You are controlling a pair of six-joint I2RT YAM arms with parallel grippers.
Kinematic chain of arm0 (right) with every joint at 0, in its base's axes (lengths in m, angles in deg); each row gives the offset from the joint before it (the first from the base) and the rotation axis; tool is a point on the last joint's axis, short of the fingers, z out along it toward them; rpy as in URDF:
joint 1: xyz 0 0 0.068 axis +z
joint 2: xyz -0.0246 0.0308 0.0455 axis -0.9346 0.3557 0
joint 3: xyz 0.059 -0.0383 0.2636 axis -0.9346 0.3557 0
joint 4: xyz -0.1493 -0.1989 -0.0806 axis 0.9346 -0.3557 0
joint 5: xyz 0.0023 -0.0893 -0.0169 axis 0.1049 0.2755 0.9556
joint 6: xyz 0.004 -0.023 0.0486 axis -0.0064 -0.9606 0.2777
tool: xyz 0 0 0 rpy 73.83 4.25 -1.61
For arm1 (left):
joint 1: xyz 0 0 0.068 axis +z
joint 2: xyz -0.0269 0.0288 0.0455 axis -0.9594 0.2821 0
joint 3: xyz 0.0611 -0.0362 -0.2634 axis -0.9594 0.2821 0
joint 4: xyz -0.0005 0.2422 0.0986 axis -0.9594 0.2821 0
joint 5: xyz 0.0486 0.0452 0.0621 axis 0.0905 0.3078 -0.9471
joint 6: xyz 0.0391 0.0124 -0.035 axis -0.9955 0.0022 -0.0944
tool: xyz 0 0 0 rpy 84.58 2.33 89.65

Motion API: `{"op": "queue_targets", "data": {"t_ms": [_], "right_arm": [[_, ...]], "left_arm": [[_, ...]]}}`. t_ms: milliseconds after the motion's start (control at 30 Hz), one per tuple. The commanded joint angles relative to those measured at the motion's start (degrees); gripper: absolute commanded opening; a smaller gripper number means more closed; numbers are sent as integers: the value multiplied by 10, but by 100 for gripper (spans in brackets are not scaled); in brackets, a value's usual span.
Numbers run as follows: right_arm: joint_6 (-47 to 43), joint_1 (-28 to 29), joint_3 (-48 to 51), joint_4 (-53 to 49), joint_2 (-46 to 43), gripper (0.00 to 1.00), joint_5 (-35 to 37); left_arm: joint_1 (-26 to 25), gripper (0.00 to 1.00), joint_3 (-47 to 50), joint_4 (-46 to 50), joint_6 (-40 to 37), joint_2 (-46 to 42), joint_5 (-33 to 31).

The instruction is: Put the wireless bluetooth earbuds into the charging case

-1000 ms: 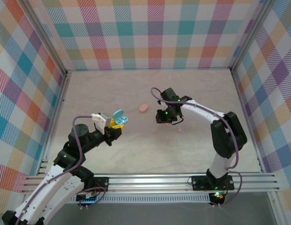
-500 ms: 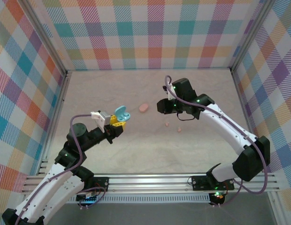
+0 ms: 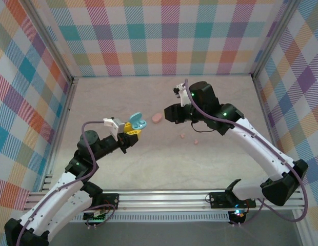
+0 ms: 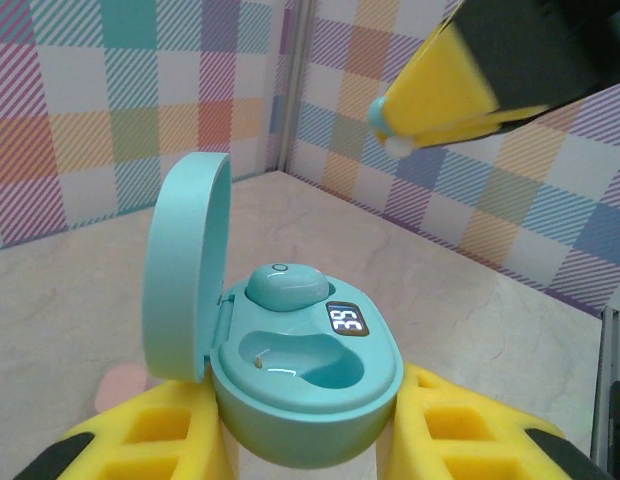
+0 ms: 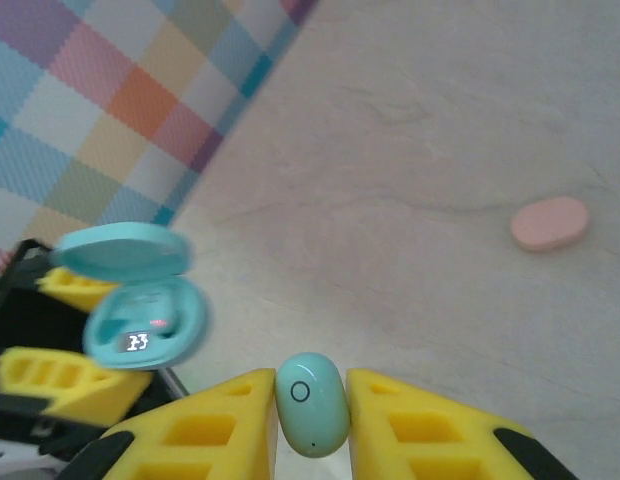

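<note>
Earbuds are split up at the moment. One light blue bud (image 5: 312, 402) is pinched between the yellow fingers of the right gripper (image 3: 172, 114), which is closed snugly on it and held up off the table (image 3: 148, 164). The second blue bud (image 4: 287, 285) already sits in the far slot of the blue case (image 4: 305, 375), and the near slot is empty. That case has its lid flipped up and is clamped at its sides by the left gripper (image 4: 308, 430), also raised off the surface. From above, the two grippers are near each other but apart, with the right one further back. Two pinkish specks (image 3: 183, 136) on the table below the right gripper are probably the pink buds, but they're too tiny to be sure. A closed pink case (image 3: 157, 118) lies flat between the grippers.
</note>
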Motion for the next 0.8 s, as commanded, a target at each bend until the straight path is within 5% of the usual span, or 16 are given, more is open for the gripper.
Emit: {"op": "queue_targets", "data": {"t_ms": [0, 767], "right_arm": [[10, 31, -28, 15, -18, 25, 16], [39, 134, -60, 84, 76, 25, 71]], "left_arm": [[-7, 24, 1, -58, -9, 9, 18], [-9, 24, -24, -83, -47, 70, 27]]}}
